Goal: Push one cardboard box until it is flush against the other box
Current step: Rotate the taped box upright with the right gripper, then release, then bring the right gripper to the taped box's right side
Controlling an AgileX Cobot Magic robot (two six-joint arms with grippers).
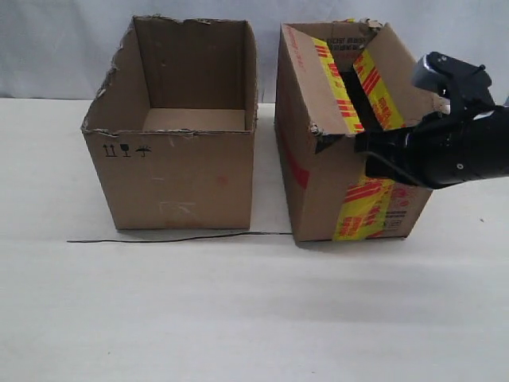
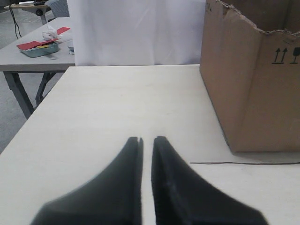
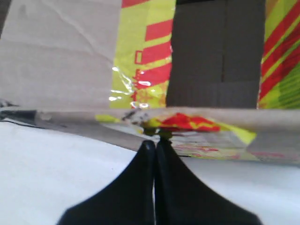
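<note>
The cardboard box [image 1: 318, 171] with yellow-and-red tape and red lettering stands right of centre, open at the top. The other box [image 1: 179, 171], plain brown with a ragged rim and black handling symbols, stands to its left across a narrow gap. My right gripper [image 1: 362, 150] reaches in from the right and is shut, its tips touching the taped box's near rim [image 3: 187, 121]; in the right wrist view the right gripper [image 3: 154, 143] holds nothing. My left gripper [image 2: 146, 138] is shut and empty, hovering over bare table left of the plain box [image 2: 248, 89]. It is out of the exterior view.
A thin black wire [image 1: 183, 237] lies on the white table along the front of the plain box and reaches the taped box's corner. A white backdrop [image 1: 64, 40] stands behind. A second table with a teal tray [image 2: 40, 48] stands beyond the table's far left edge.
</note>
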